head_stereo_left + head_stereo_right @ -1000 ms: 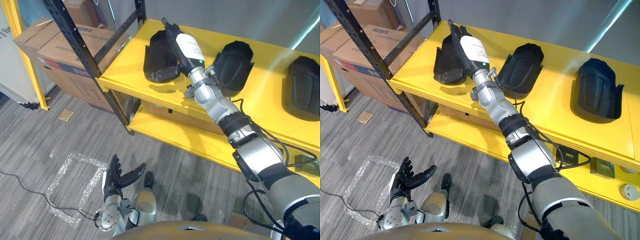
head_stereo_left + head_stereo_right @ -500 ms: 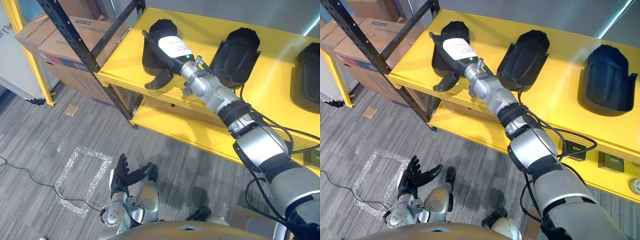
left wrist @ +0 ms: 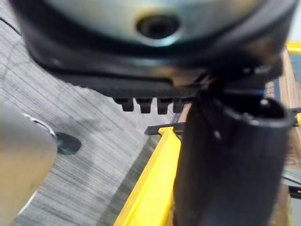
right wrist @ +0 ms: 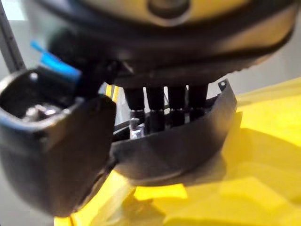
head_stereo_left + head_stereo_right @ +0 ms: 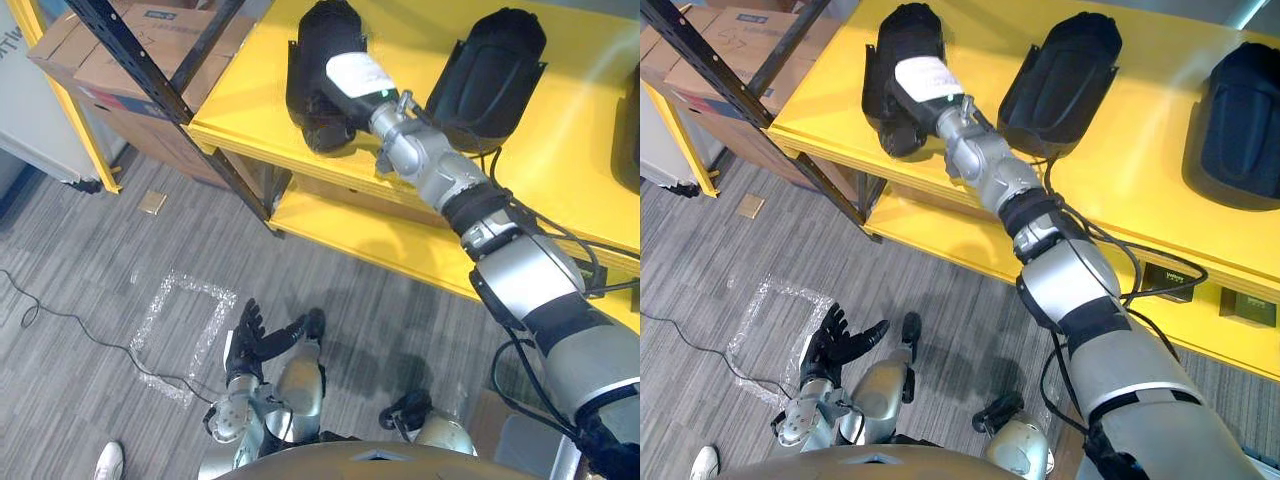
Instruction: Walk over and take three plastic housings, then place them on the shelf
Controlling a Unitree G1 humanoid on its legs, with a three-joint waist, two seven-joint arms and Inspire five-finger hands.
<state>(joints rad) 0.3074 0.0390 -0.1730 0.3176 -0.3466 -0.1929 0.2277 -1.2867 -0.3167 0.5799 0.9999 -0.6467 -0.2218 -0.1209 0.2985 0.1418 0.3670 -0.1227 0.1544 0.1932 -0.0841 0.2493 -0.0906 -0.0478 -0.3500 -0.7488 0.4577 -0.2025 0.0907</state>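
Leftmost housing (image 5: 310,55) directly beneath right robot hand (image 5: 353,80), long axis along hand; grip indeterminate. Left robot hand (image 5: 247,350) spread, well apart.

Matt black plastic housings (image 5: 1060,70) sit on a smooth yellow shelf (image 5: 1140,150).

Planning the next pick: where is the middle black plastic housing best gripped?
Probably pinch the near rim of the middle black plastic housing, reaching from the front of the yellow shelf: it lies hollow side up, and that thin edge faces outward.
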